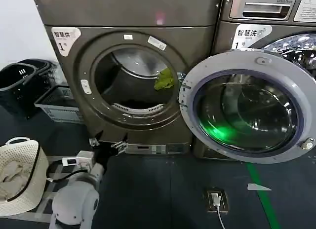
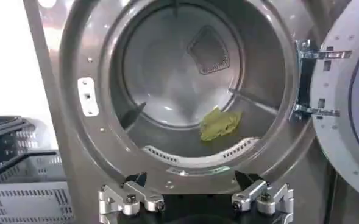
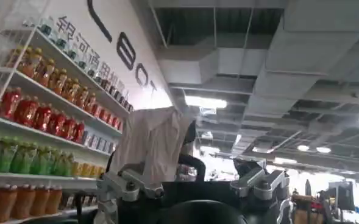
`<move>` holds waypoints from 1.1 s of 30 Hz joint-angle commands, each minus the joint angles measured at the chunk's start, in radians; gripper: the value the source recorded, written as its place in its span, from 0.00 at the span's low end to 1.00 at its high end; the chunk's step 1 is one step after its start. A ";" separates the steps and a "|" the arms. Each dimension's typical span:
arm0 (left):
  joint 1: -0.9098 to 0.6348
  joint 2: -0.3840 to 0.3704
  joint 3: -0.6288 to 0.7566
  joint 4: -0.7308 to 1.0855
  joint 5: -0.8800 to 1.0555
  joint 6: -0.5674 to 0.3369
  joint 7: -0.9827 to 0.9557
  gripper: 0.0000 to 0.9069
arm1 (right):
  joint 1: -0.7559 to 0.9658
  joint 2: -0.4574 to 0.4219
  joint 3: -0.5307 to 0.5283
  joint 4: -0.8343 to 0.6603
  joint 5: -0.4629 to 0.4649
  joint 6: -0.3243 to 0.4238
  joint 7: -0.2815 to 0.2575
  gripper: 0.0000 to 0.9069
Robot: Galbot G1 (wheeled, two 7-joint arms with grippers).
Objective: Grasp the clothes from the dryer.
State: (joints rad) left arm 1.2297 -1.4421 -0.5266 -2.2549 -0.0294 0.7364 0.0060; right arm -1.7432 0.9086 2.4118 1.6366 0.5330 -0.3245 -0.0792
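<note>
While the left arm reaches forward from the lower left of the head view, the left gripper (image 1: 109, 146) sits low in front of the dryer (image 1: 64, 86), just below the rim of the drum mouth, touching nothing. Its fingers (image 2: 130, 199) stand spread wide apart and empty in the left wrist view. Left of the machine, a white woven basket (image 1: 22, 155) holding beige cloths rests on the floor, with dark and grey plastic crates (image 1: 57, 103) behind it. Inside the drum, the clothes (image 1: 164, 80) lie as a small yellow-green bundle at the right of the drum, near the hinge side. Further right, the door (image 1: 249, 105) hangs fully swung open. The right gripper (image 3: 194, 185) points upward toward ceiling and shelving of bottles (image 3: 39, 115), fingers spread, holding nothing.
</note>
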 commanded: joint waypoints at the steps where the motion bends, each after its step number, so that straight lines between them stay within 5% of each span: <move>1: 0.002 0.000 -0.001 -0.002 0.003 0.049 0.001 1.00 | 0.001 0.000 -0.002 0.002 0.007 0.001 -0.002 1.00; 33: -0.002 -0.001 -0.003 0.005 0.006 0.049 0.000 1.00 | 0.011 0.008 -0.016 0.004 0.003 -0.001 -0.004 1.00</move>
State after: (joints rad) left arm 1.2279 -1.4429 -0.5301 -2.2510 -0.0242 0.7364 0.0065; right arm -1.7327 0.9169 2.3967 1.6398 0.5362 -0.3250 -0.0832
